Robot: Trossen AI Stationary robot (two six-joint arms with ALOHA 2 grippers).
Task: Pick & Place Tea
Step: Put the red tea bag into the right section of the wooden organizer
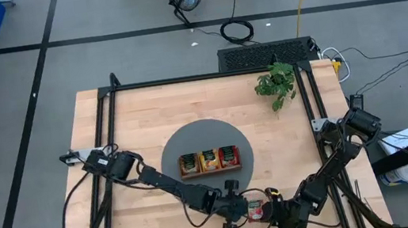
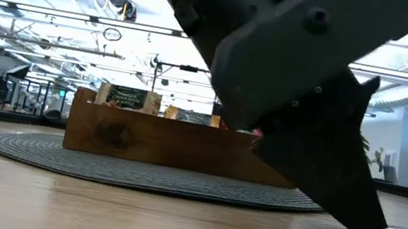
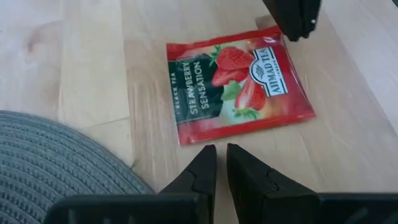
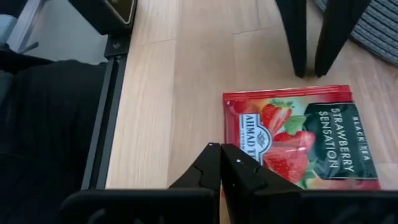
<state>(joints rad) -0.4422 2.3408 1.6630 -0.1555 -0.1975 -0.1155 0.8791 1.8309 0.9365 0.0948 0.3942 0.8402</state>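
Jaws, left gripper [image 3: 221,163]: nearly closed, a thin gap between the tips, gripping nothing, poised just beside one edge of the red sachet [image 3: 239,84]. Jaws, right gripper [image 4: 221,160]: closed, empty, at the sachet's opposite edge. Sachet: strawberry tea, lying flat on the bare wooden surface [image 1: 112,143] near its front edge, off the grey round mat [image 1: 245,152]. Wooden tray [image 1: 209,161]: on the mat, sachets standing in its three compartments. Handling note, a judgement: a flat packet gives the tips little to bite, so one gripper might pin or nudge an edge while the other pinches; lift cleanly, then carry to the tray's red compartment.
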